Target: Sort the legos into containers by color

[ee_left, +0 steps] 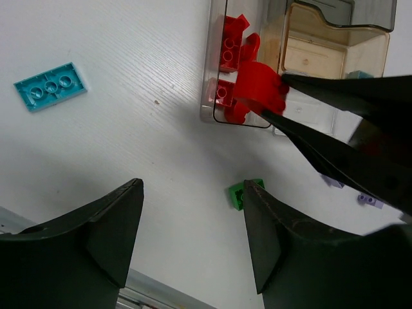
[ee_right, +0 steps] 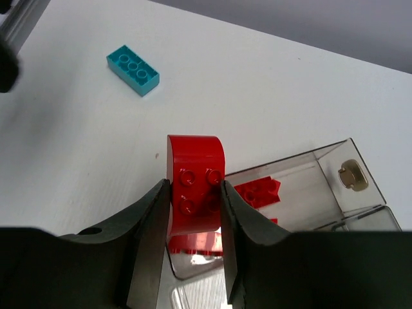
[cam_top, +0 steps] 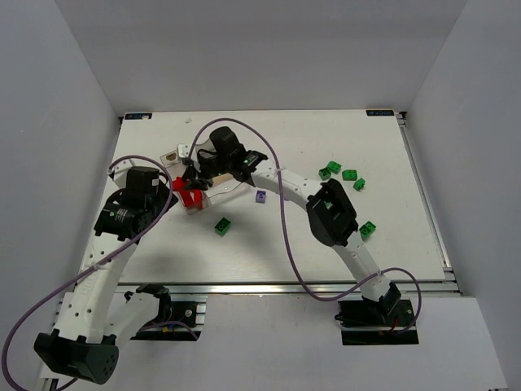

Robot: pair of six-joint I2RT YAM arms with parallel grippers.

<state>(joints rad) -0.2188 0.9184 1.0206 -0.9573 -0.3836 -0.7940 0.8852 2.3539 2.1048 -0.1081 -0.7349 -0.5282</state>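
A cyan brick [ee_left: 50, 85] lies alone on the table [cam_top: 285, 138], close to the left jaws, which are wide open and hold nothing. These jaws sit just left of the box [cam_top: 221, 186], and that is one worry. The two arms are very close, so if one moves without care they may bump, and the small box may get pushed or tipped. Next comes the red part of the box, at its near left end, where a few red bricks [ee_left: 230, 48] lie inside. The right jaws are pinched tight on a curved red brick [ee_right: 195, 170] and hold it in the air over the edge of that part, not over its middle. If they let go here, I think the brick may hit the wall, bounce and land on the table, or sit on the other red ones and roll out. Farther right, a green brick [cam_top: 222, 226], a purple brick [cam_top: 260, 196] and more green bricks [cam_top: 350, 174] are not sorted yet, and the long right arm could knock them away.
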